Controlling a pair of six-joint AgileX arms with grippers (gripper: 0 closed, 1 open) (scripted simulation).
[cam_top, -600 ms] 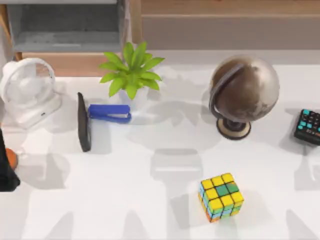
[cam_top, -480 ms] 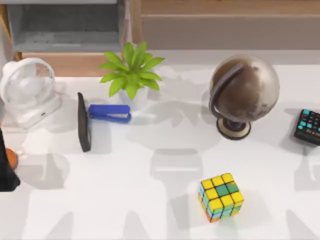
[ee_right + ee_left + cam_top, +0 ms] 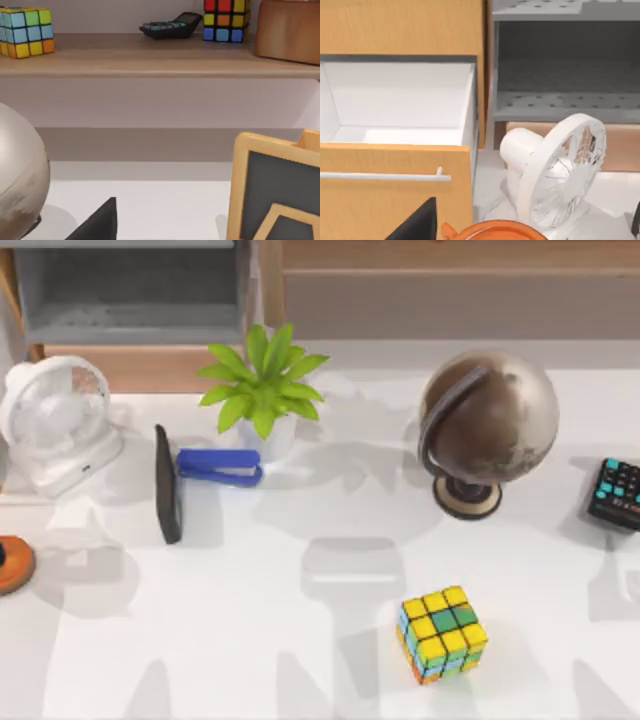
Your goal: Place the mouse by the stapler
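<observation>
Table [image 3: 300, 660]: smooth white top, crossed by soft grey shadows.
Stapler [image 3: 220, 466]: slim, long, glossy bright blue body lying flat at the table's rear left, in front of the plant pot, its long axis running left to right.
Black slab [image 3: 167, 483]: thin, flat and matte, standing on its edge; it is just beside the stapler's left end and at a right angle to it.
Plant [image 3: 262, 380]: pointed green leaves above a white pot, just behind the stapler.
Fan [image 3: 55, 420]: white plastic with a round wire-like grille, at the far left, near the slab.
Orange disc [image 3: 14, 565]: round and shallow, cut by the table's left edge, in front of the fan.
Globe [image 3: 488, 418]: dull brown-grey sphere on a dark arc and a round base, right of centre.
Cube [image 3: 441, 633]: bright tiles, mainly yellow and green, at the front, well apart from the stapler.
Calculator [image 3: 616, 492]: black with teal keys, at the right edge.
Left gripper [image 3: 417, 222]: a dark wedge before an open wooden drawer [image 3: 395, 150]; open or closed cannot be told.
Right gripper [image 3: 97, 220]: a dark wedge over the white top; state likewise cannot be told.
</observation>
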